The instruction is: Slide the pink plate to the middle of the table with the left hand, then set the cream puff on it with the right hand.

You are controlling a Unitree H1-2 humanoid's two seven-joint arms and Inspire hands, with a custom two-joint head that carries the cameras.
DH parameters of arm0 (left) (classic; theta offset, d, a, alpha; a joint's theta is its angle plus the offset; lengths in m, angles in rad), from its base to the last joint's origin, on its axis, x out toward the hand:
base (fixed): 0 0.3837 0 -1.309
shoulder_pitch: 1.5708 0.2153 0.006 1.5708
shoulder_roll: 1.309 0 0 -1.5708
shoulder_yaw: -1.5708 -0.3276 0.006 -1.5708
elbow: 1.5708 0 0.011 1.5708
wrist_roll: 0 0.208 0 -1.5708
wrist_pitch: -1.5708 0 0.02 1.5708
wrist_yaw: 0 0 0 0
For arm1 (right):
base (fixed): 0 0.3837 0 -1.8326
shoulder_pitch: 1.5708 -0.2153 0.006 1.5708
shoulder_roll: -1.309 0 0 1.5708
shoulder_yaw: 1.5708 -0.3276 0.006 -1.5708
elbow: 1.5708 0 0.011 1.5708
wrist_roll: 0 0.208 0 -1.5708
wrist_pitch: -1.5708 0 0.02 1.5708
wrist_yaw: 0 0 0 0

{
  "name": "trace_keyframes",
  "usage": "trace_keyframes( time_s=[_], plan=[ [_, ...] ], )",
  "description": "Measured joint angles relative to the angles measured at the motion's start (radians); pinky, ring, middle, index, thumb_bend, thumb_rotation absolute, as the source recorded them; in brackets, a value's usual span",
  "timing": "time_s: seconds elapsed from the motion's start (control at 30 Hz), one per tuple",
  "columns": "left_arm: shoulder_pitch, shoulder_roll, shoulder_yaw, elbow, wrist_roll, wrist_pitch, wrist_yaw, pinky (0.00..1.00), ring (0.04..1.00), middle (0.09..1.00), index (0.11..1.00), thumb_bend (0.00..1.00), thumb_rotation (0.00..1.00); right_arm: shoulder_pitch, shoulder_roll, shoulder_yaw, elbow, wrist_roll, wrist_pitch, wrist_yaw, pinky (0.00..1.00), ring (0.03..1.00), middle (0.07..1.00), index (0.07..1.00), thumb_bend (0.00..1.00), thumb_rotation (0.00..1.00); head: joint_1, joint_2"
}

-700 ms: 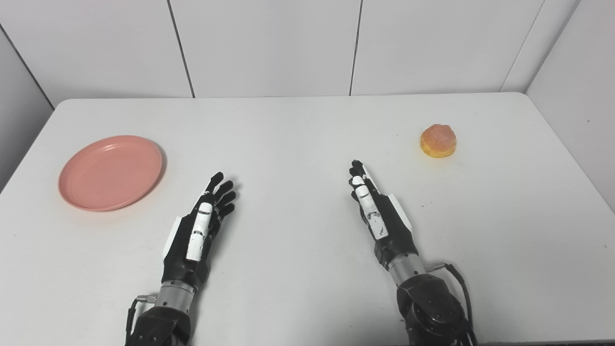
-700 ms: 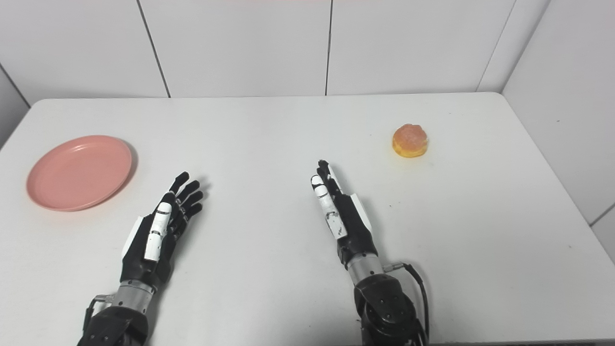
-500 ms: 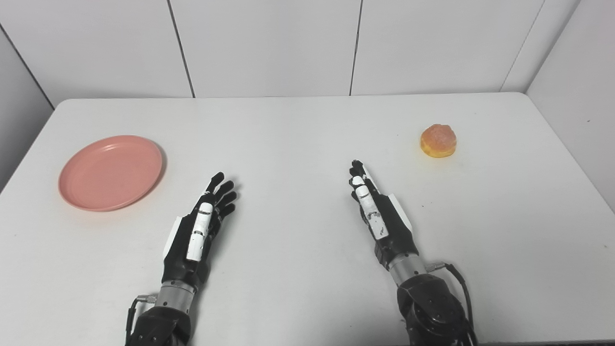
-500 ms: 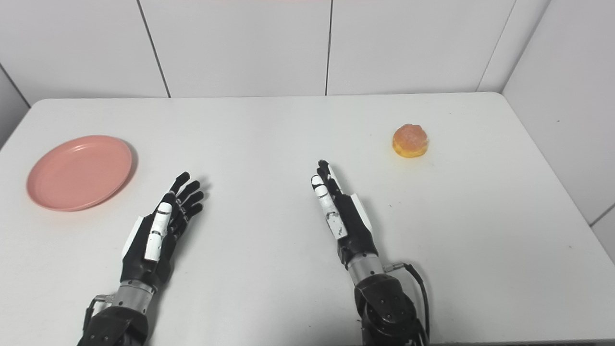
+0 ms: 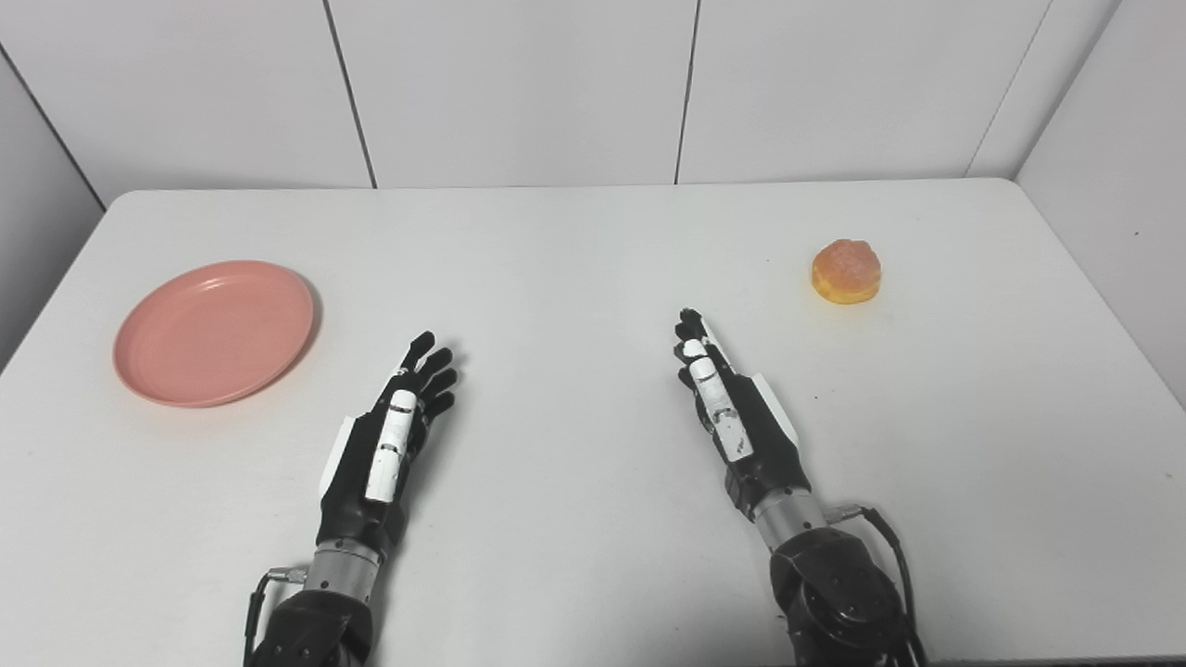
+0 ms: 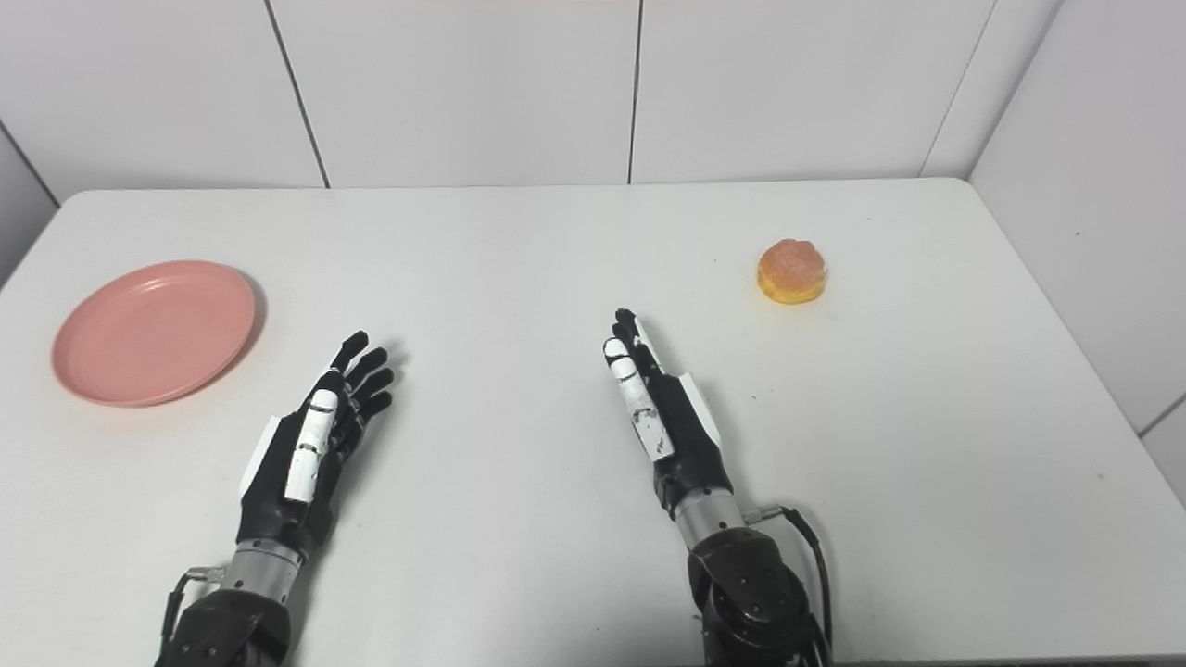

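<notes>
**Clerk:** Item one, pink plate (image 5: 214, 333). Round and shallow, so no long axis for you to line up. It lies flat on the tabletop (image 5: 574, 250), ahead of and out to the left of the left robot hand (image 5: 384, 445), well apart from it, nothing between the two.

**Operator:** Which arm do I log as nearer?

**Clerk:** The left, clearly. The right robot hand (image 5: 732, 408) sits on the far side of the left one from the plate. Your coming move, as I judge it, is a reach forward and leftward to the plate's outer rim, then a push back to the right, toward the bare middle ahead of and between the two hands.

**Operator:** State of the left?

**Clerk:** Empty, fingers (image 5: 428, 363) straight and a little fanned, pointing forward and slightly right, so away from the plate. You will need to swing it round.

**Operator:** Item two?

**Clerk:** Cream puff (image 5: 846, 271). Small golden dome, upright, ahead of and to the right of the right robot hand, well apart from it and far from the plate.

**Operator:** And the right?

**Clerk:** Empty too, fingers extended and held close together, seen edge-on, low over the tabletop; contact with the surface I cannot tell. Task status by my reading: neither step begun.
</notes>
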Motion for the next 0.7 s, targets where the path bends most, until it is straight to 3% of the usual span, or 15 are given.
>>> trace_keyframes(
  time_s=[0.13,0.3,0.37,0.43,0.6,0.7],
  plan=[
    [0.0,0.0,-0.002,0.0,0.0,0.0,0.004,0.91,0.908,0.923,0.916,0.47,1.0,0.0,0.0,0.0,0.0,0.001,0.0,0.0,1.0,1.0,1.0,1.0,0.32,1.0,0.006,-0.003],
    [0.0,-0.002,-0.013,0.003,0.009,-0.008,0.011,0.91,0.904,0.921,0.914,0.49,1.0,0.0,-0.001,-0.007,0.0,0.016,0.0,0.0,1.0,1.0,1.0,1.0,0.3,1.0,0.071,-0.02],
    [0.0,-0.008,-0.023,0.005,0.027,-0.014,0.02,0.9,0.901,0.918,0.912,0.49,1.0,0.0,-0.006,-0.012,0.003,0.024,-0.007,0.006,1.0,1.0,1.0,1.0,0.28,1.0,0.139,-0.037],
    [-0.001,-0.011,-0.034,0.005,0.049,-0.017,0.034,0.89,0.898,0.916,0.91,0.49,1.0,0.001,-0.02,-0.013,0.009,0.026,-0.024,0.015,1.0,1.0,1.0,1.0,0.28,1.0,0.146,-0.038],
    [-0.001,-0.02,-0.072,0.013,0.096,-0.029,0.075,0.89,0.894,0.911,0.907,0.49,1.0,0.003,-0.057,-0.028,0.018,0.044,-0.054,0.041,1.0,1.0,1.0,1.0,0.26,1.0,0.317,-0.107],
    [-0.001,-0.038,-0.088,0.02,0.118,-0.032,0.105,0.87,0.887,0.905,0.901,0.48,1.0,0.007,-0.07,-0.048,0.035,0.076,-0.085,0.059,1.0,1.0,1.0,1.0,0.25,1.0,0.353,-0.126]
  ],
)
